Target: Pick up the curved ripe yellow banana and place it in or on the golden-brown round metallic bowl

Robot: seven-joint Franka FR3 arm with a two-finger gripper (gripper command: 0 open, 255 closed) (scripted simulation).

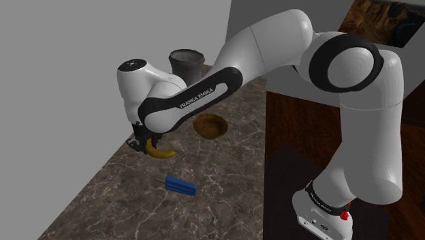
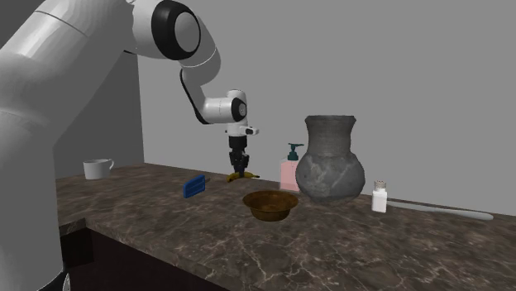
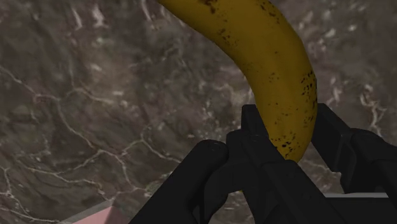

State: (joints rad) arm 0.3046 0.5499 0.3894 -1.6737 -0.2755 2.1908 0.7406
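Wrist view: fingers (image 3: 251,130) are pinching one end of the banana (image 3: 273,70), one black finger pressed on each side. The banana is yellow with brown speckles and curves away from the fingers over the dark veined counter (image 3: 95,114). A pinkish corner shows by the picture's lower edge; can't tell what it is.

Shoulder view: white arm (image 1: 265,51) reaches across the counter (image 1: 225,191) with the fingers (image 1: 144,142) pointing down. The banana (image 1: 163,153) sticks out from under them toward the shoulder view's right. It sits at about counter level; can't tell if it's touching the surface or just off it. The brown round bowl (image 1: 210,126) is near the banana, on the shoulder view's right of it. They are apart and the bowl holds nothing. A blue block (image 1: 180,185) stands on its edge on the counter, nearer the camera than the banana. A grey vase (image 1: 186,63) stands at the back by the wall.

Second exterior view: fingers (image 2: 239,163) hang vertical over the banana (image 2: 243,175). The bowl (image 2: 269,205) sits nearer the camera, slightly right of it. The blue block (image 2: 194,185) is left of the banana and a white mug (image 2: 97,169) stands far left. A pink soap dispenser (image 2: 289,171) stands just beside the big grey vase (image 2: 329,159). A small white shaker (image 2: 379,197) stands right of the vase.
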